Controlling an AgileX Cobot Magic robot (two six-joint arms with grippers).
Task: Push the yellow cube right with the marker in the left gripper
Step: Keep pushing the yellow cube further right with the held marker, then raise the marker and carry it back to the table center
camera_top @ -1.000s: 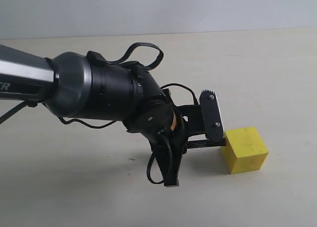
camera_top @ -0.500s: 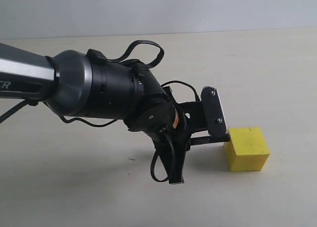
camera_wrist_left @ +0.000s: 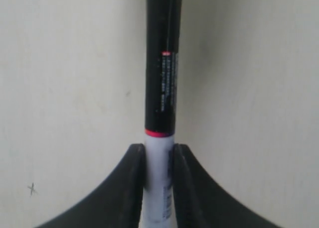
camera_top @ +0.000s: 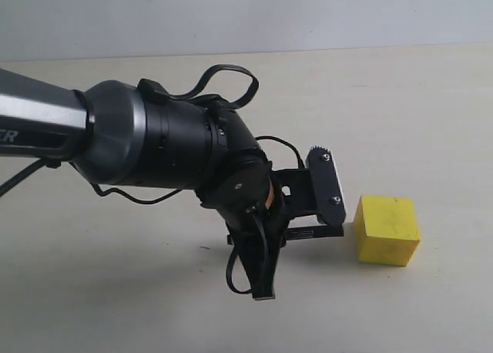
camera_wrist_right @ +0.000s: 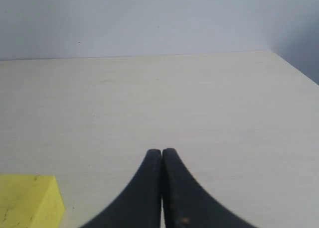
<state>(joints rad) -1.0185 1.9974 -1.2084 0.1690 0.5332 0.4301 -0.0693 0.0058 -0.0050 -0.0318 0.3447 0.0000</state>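
The yellow cube (camera_top: 387,230) rests on the tabletop at the right of the exterior view; one corner of the cube (camera_wrist_right: 27,202) also shows in the right wrist view. My left gripper (camera_top: 317,214) hangs low just left of it, shut on the marker (camera_top: 323,232). The marker lies level and points at the cube, with a small gap between its tip and the cube's left face. In the left wrist view the black fingers (camera_wrist_left: 133,188) of my left gripper (camera_wrist_left: 158,153) clamp the marker's (camera_wrist_left: 162,63) white barrel, and the black cap sticks out ahead. My right gripper (camera_wrist_right: 162,153) is shut on nothing.
The pale wooden tabletop (camera_top: 431,106) runs back to a grey wall (camera_top: 308,14). The left arm's bulky wrist and looping cables (camera_top: 223,79) fill the left and middle of the exterior view. A small pencil cross (camera_wrist_left: 32,189) marks the table.
The marker pushed the cube a little to the right and turned it square. The left gripper has since drawn back left, opening a small gap between marker and cube.
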